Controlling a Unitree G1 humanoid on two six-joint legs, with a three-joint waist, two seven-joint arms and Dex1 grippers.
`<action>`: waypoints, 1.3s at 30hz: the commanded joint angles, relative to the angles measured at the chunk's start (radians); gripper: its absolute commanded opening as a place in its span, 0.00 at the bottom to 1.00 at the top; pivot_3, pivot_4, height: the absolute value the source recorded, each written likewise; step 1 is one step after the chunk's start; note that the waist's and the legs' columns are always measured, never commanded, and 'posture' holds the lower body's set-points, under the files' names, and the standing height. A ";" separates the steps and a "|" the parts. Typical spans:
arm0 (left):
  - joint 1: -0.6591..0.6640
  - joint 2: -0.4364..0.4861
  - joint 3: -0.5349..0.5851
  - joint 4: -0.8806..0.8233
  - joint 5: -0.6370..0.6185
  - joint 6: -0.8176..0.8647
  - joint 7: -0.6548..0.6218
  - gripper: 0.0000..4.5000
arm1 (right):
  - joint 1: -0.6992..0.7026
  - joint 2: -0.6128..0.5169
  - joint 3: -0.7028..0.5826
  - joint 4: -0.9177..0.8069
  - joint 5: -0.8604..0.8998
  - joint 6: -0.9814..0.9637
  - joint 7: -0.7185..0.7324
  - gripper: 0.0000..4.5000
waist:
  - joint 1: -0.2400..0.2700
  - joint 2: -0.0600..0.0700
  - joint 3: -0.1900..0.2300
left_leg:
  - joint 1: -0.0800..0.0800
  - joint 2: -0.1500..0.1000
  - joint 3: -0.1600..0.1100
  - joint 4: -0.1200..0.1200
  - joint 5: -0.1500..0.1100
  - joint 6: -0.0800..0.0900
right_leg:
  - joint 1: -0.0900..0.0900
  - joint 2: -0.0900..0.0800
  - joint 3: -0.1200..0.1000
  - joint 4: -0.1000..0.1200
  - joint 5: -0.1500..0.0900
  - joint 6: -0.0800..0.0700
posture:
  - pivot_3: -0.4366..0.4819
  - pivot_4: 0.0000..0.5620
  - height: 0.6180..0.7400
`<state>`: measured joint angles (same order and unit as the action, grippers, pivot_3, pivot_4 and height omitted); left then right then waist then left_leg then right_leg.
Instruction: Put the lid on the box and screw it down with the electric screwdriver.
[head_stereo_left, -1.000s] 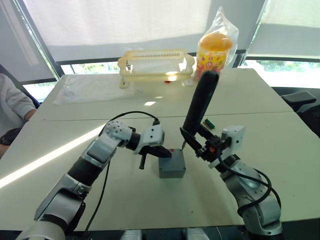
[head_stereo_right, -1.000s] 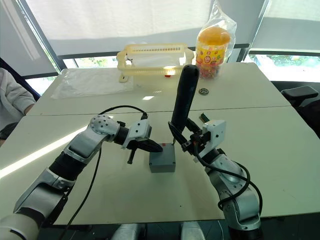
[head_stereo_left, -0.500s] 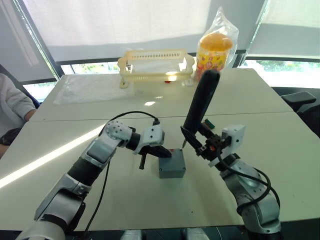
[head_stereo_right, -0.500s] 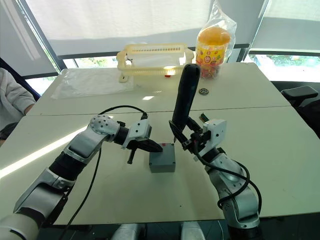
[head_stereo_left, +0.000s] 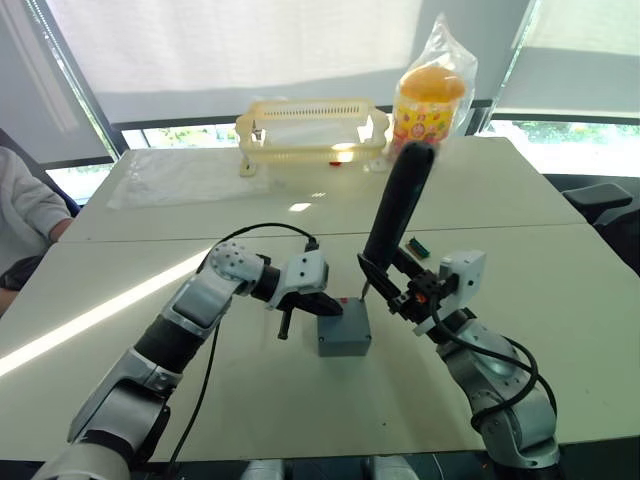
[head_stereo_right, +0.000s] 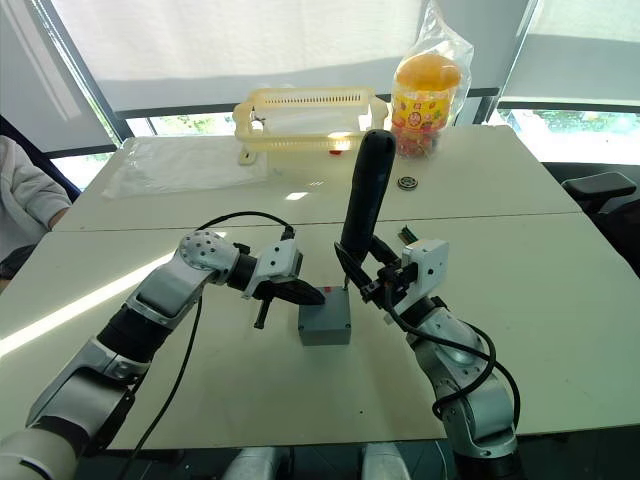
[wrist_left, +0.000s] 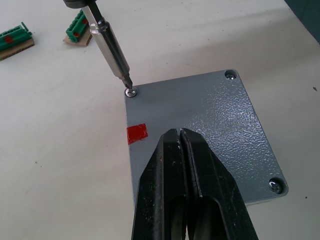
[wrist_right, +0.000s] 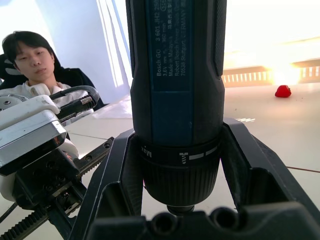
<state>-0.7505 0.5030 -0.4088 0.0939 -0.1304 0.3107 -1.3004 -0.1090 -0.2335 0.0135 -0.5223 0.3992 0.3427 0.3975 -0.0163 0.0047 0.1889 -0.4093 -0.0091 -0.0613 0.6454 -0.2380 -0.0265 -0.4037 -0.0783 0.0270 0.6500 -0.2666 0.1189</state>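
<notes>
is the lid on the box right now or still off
On. The lid covers the box, with screws showing in three corners and the electric screwdriver bit on one.

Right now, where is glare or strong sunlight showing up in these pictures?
Left eye view: a bright sun stripe crosses the table, with glare by the yellow basket. Right wrist view: the window behind the electric screwdriver is washed out. Left wrist view: evenly lit lid.

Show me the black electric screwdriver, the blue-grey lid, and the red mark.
black electric screwdriver (wrist_right: 175, 75), right wrist view, on its body
blue-grey lid (wrist_left: 215, 120), left wrist view, bare top
red mark (wrist_left: 137, 133), left wrist view, centre
</notes>
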 joint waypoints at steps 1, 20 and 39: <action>0.021 0.016 -0.029 0.009 0.035 0.010 -0.005 0.00 | -0.012 0.005 -0.001 -0.063 0.016 -0.032 0.003 0.39 | 0.000 0.000 0.000 | 0.000 0.000 0.000 0.000 0.000 0.000 | 0.000 0.000 0.000 0.000 0.000 0.000 | 0.48 0.27 1.00; 0.018 0.012 -0.032 0.021 0.038 0.004 -0.003 0.00 | -0.012 0.000 0.005 -0.073 0.015 -0.028 -0.004 0.39 | 0.000 0.000 0.000 | 0.000 0.000 0.000 0.000 0.000 0.000 | 0.000 0.000 0.000 0.000 0.000 0.000 | 0.48 0.27 1.00; 0.013 0.012 -0.029 0.025 0.039 0.008 -0.001 0.00 | 0.007 -0.027 0.016 -0.011 -0.043 -0.069 0.028 0.39 | 0.000 -0.001 -0.001 | 0.000 0.000 0.000 0.000 0.000 0.000 | 0.000 0.000 0.000 0.000 0.000 0.000 | 0.48 0.27 1.00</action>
<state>-0.7509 0.5028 -0.4090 0.0976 -0.1296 0.3012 -1.2990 -0.0986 -0.2571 0.0324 -0.5161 0.3631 0.3084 0.4220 -0.0160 0.0037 0.1883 -0.4090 -0.0091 -0.0613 0.6454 -0.2380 -0.0265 -0.4032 -0.0783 0.0269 0.6499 -0.2666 0.1188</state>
